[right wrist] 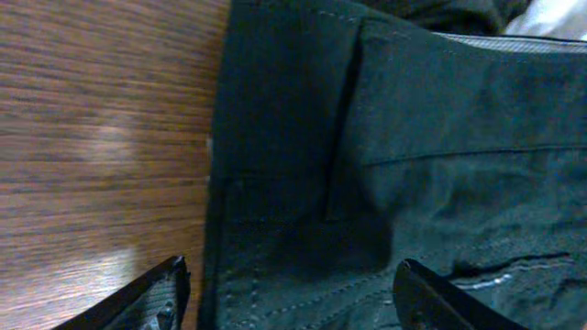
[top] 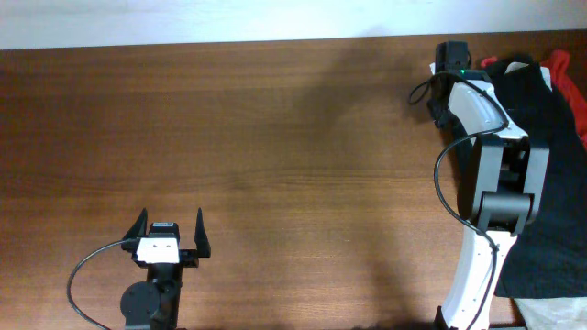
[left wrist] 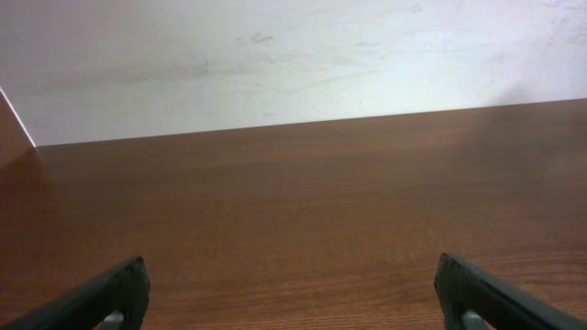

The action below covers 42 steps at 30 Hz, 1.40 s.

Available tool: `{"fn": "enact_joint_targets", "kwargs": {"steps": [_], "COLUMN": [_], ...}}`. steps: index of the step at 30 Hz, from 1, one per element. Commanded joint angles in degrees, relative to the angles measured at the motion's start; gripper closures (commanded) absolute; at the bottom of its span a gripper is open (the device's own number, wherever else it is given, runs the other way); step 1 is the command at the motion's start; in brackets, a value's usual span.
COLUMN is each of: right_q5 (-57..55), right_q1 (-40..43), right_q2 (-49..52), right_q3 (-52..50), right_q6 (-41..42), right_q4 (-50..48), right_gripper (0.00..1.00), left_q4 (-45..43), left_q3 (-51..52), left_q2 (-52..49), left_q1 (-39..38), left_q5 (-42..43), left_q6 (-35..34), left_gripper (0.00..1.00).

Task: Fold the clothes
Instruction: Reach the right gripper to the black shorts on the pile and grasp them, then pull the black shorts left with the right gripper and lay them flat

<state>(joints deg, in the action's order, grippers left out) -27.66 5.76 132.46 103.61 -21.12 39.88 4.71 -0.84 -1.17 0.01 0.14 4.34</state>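
A black garment [top: 550, 156] lies at the right edge of the wooden table, part of a pile of clothes. In the right wrist view it shows as dark cloth with seams and stitching [right wrist: 394, 165], its edge on the wood. My right gripper [right wrist: 293, 293] is open, its fingers either side of the garment's edge, just above it. In the overhead view the right arm reaches up over the black cloth and its jaws are hidden under the wrist [top: 449, 64]. My left gripper [top: 171, 234] is open and empty near the table's front left, over bare wood [left wrist: 292, 293].
A red cloth [top: 569, 69] and a white cloth [top: 550, 312] show at the right edge beside the black garment. The brown table [top: 257, 147] runs back to a white wall [left wrist: 275, 64]. The right arm's cable loops out to its left over bare wood.
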Motion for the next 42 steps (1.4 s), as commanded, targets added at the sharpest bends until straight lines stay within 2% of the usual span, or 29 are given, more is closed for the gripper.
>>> {"fn": "enact_joint_targets", "kwargs": {"steps": [1,6,8,9,11,12,13,15,18,20,23,27,30,32,33,36,38,40,41,42], "right_q5": [4.74,-1.4,-1.49,-1.51,-1.51,-1.53,-1.51,-1.31,-1.31,-1.49,-1.49,-1.49,-1.27,-0.37,3.78,23.89,29.83,37.92,38.01,38.01], "right_q1": [-0.07,0.0,0.0,-0.02,-0.13,-0.11,-0.11,-0.11,-0.11,-0.11,-0.2,-4.39,-12.59,-21.2,-25.38,-35.82,-42.51,-49.27,-52.74,-54.64], "right_q2": [1.25,2.32,2.32,2.25,2.25,2.12,1.6,1.11,1.01,0.94,-1.11,-10.93,-18.16,-19.41,-19.06,-16.15,-10.69,-5.9,-5.42,-5.44], "right_q3": [0.44,0.46,0.55,0.74,1.55,1.99,3.02,4.74,4.96,5.22,5.31,5.38,5.38,5.38,5.35,5.31,5.31,5.31,5.31,5.33], "right_q6": [0.59,0.57,0.59,0.59,0.61,0.66,3.63,4.48,5.42,7.39,12.7,12.66,12.66,12.68,13.51,23.52,31.36,34.14,35.67,36.22], "right_q4": [0.39,-0.2,-0.44,-0.46,-0.13,-0.02,0.24,1.11,1.9,1.99,1.95,1.75,-0.24,-1.95,-2.71,-8.57,-14.23,-19.96,-20.79,-21.33], "right_gripper": [0.31,0.4,0.54,0.55,0.67,0.69,0.67,0.85,0.89,0.96,0.96,0.96,0.96,0.96,0.96,0.96,0.96,0.96,0.96,0.86], "left_q4": [0.09,0.09,0.09,0.09,0.09,0.07,0.09,0.09,0.09,0.07,0.07,0.07,0.09,0.09,0.09,0.07,0.09,0.09,0.09,0.09], "left_q3": [0.31,0.31,0.31,0.31,0.31,0.31,0.31,0.31,0.31,0.31,0.31,0.31,0.31,0.31,0.31,0.31,0.31,0.31,0.31,0.31], "left_q2": [0.39,0.39,0.39,0.39,0.39,0.39,0.39,0.39,0.39,0.39,0.39,0.39,0.39,0.39,0.39,0.39,0.39,0.39,0.39,0.39], "left_q1": [-0.24,-0.24,-0.24,-0.24,-0.24,-0.24,-0.24,-0.24,-0.24,-0.24,-0.24,-0.24,-0.24,-0.24,-0.24,-0.24,-0.24,-0.24,-0.24,-0.24], "left_q5": [0.0,0.02,0.0,0.0,0.02,0.0,0.0,0.0,0.0,0.0,0.0,0.0,0.0,0.0,0.0,0.0,0.0,0.0,0.0,0.0], "left_q6": [0.94,0.94,0.94,0.94,0.94,0.94,0.92,0.94,0.94,0.94,0.94,0.94,0.94,0.94,0.94,0.94,0.94,0.94,0.94,0.94], "left_gripper": [0.01,0.01,0.01,0.01,0.01,0.01,0.01,0.01,0.01,0.01,0.01,0.01,0.01,0.01,0.01,0.01,0.01,0.01,0.01,0.01]}}
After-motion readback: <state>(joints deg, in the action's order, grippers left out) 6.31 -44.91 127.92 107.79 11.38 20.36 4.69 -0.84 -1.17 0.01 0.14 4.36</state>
